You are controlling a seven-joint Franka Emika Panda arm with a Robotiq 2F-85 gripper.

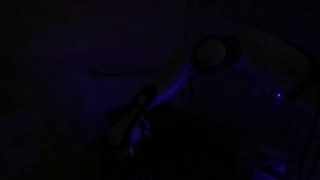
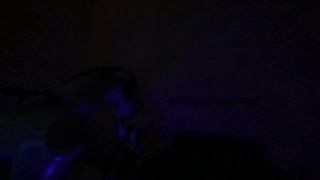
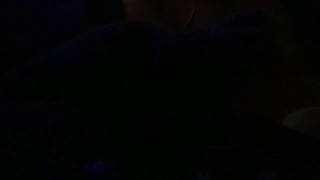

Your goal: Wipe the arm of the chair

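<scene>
Closest to the wrist camera ought to be the gripper, yet that view is almost wholly black. Only a faint pale patch (image 3: 300, 120) shows at its right edge, and I cannot tell what it is. Whether the fingers stand apart or together, and whether they carry a cloth or anything else, cannot be told from any of the three views.

Moving outward, the clearest thing is a ring-shaped form (image 1: 215, 52) in an exterior view, lit dimly by blue light. It may be part of the robot, though that is a guess. Running down and to the left from this ring is a blue-lit streak (image 1: 170, 88), slanted, perhaps an edge of the arm or of furniture. Further left of the ring, at about its height, lies a thin level line (image 1: 125, 71). To the right of the ring and lower, a small blue dot (image 1: 278, 96) glows alone.

In an exterior view a curved outline (image 2: 100, 72) arches over a blue glint (image 2: 125, 100); whether it matches the ring is unclear.

No chair arm can be picked out with confidence, so its place, its long axis and its bearing from the tool are all hidden. Judging the coming wipe would need exactly that relation, and these dark frames do not give it.
</scene>
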